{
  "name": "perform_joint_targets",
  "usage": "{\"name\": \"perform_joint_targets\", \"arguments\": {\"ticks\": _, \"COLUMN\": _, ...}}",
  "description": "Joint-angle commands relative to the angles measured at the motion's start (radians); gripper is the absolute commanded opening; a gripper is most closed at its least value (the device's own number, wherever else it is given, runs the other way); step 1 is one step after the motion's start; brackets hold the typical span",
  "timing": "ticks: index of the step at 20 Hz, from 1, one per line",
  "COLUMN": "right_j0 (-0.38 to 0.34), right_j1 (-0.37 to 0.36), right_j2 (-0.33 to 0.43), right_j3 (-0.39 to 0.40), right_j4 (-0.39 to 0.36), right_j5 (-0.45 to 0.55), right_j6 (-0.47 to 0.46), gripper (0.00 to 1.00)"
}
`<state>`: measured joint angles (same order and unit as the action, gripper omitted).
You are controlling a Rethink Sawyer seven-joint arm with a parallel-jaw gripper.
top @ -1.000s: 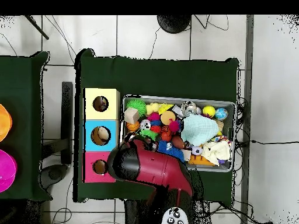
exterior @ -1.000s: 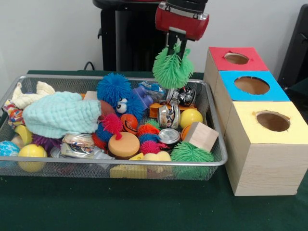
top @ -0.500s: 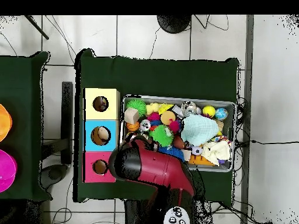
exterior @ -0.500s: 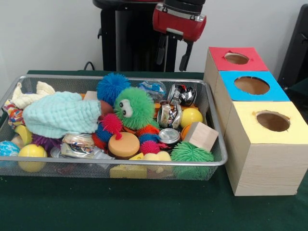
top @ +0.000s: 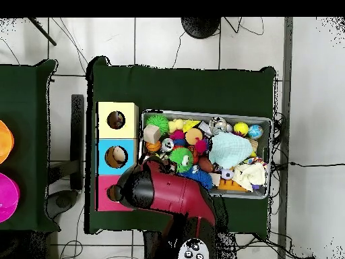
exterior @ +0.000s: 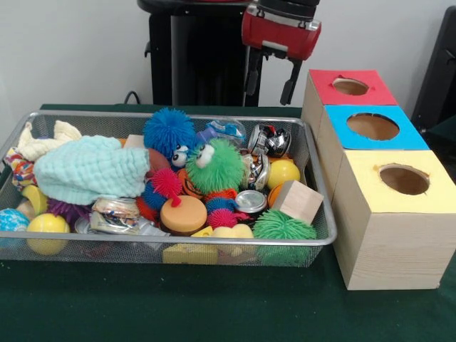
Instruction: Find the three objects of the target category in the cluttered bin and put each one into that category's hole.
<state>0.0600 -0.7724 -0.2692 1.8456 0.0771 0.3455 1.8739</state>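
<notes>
- Fingers (exterior: 270, 73) of the gripper hang spread wide and empty above the bin's (exterior: 313, 169) far right corner.
- Three holes: red box (exterior: 350, 86), blue box (exterior: 372, 126), yellow box (exterior: 404, 179).
- One green fuzzy toy (exterior: 215, 165) sits mid-bin, roundish, eyes facing upper left.

Bench cover (exterior: 214, 313): dark green cloth, under everything in front view.
Second bench (top: 27, 145): at overhead view's left edge, also green-covered.
Orange disc (top: 5, 140): on that second bench.
Magenta disc (top: 7, 197): just beside the orange one.
Floor (top: 310, 101): pale tiles, cables trailing.
</notes>
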Motion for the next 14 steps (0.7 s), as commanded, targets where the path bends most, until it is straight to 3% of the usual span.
{"name": "perform_joint_targets", "arguments": {"ticks": 1, "right_j0": -0.031, "right_j1": -0.030, "right_j2": 0.035, "right_j3": -0.069, "right_j4": -0.036, "right_j5": 0.107, "right_j6": 0.056, "gripper": 1.00}}
{"name": "perform_joint_targets", "arguments": {"ticks": 7, "right_j0": -0.103, "right_j1": -0.071, "right_j2": 0.055, "right_j3": -0.094, "right_j4": -0.078, "right_j5": 0.113, "right_j6": -0.039, "gripper": 1.00}}
{"name": "perform_joint_targets", "arguments": {"ticks": 14, "right_j0": -0.265, "right_j1": -0.154, "right_j2": 0.204, "right_j3": -0.033, "right_j4": -0.108, "right_j5": 0.089, "right_j6": -0.154, "gripper": 1.00}}
